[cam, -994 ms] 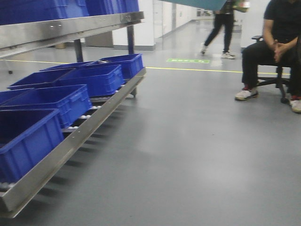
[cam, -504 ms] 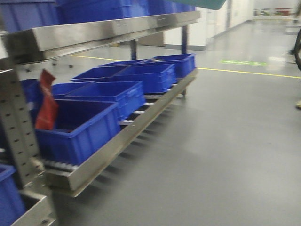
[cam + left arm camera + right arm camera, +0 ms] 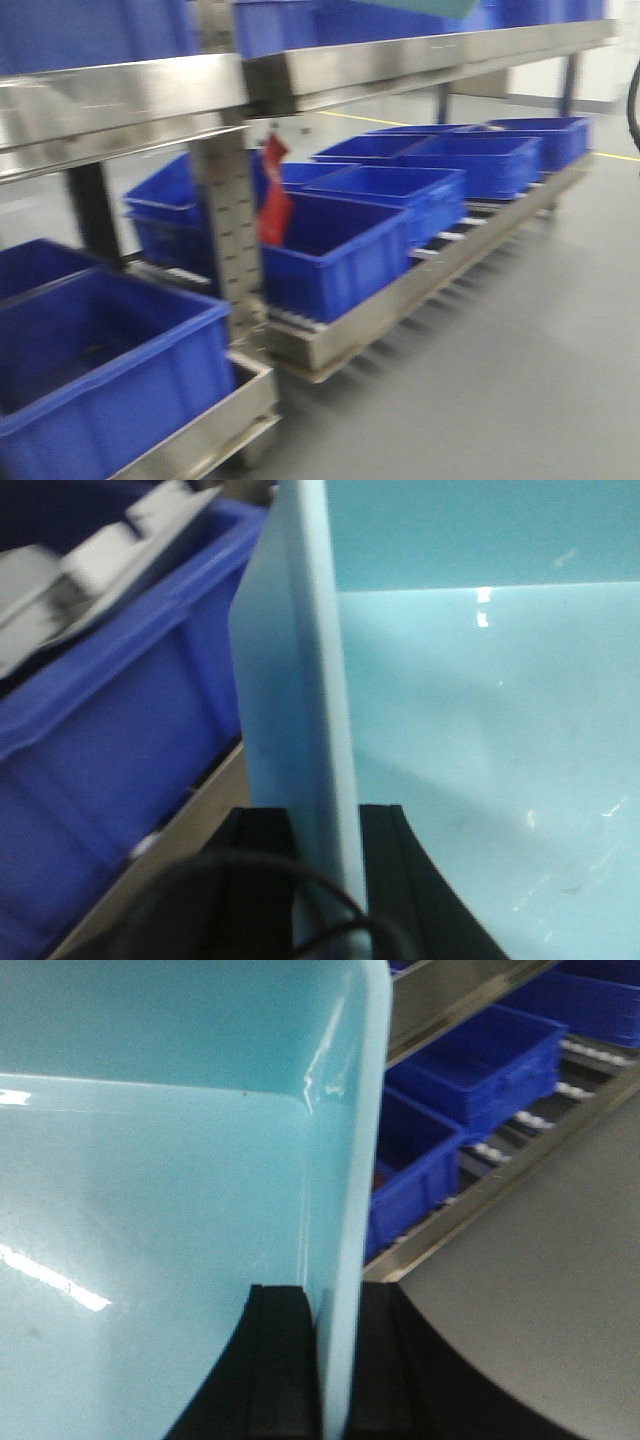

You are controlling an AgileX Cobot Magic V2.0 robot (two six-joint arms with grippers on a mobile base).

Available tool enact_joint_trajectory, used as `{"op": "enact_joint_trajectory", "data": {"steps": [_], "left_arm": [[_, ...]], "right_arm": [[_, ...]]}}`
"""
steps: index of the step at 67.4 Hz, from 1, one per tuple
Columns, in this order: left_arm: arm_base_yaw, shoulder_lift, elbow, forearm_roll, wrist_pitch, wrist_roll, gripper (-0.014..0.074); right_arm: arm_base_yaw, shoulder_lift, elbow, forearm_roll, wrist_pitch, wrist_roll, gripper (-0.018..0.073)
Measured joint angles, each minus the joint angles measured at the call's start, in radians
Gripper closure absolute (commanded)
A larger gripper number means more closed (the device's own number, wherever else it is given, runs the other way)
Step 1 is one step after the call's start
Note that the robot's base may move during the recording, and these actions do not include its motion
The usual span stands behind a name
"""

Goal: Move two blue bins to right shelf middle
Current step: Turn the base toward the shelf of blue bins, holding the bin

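- Pale blue plastic is your load: the light bin (image 3: 150,1210) hangs in the air between the two arms, on no shelf, and its wall and floor fill both wrist views.
- Your left claw (image 3: 325,852) is clenched on one upright wall of it, with a black finger on each face. Your right claw (image 3: 328,1352) pinches the opposite wall the same way. Holding two opposite walls probably keeps the bin level while you carry it.
- In the front view only a sliver of it shows at the top edge, so you cannot judge its tilt there, nor whether a second bin is stacked with it.
- Close ahead stands the steel rack (image 3: 390,305), its lower tier lined with dark blue bins (image 3: 340,250). More sit on the tier above.
- A red tag (image 3: 274,200) hangs beside the perforated post (image 3: 228,220), and its wording is unreadable.
- The front view is blurred, so you cannot tell from it which rack is the right shelf or where its middle level lies.
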Motion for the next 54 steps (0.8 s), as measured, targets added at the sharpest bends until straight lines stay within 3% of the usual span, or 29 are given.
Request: {"op": "enact_joint_trajectory", "data": {"steps": [54], "left_arm": [[0.002, 0.0, 0.0, 0.0, 0.0, 0.0, 0.0707]], "right_arm": [[0.0, 0.001, 0.0, 0.0, -0.004, 0.0, 0.0713]]}}
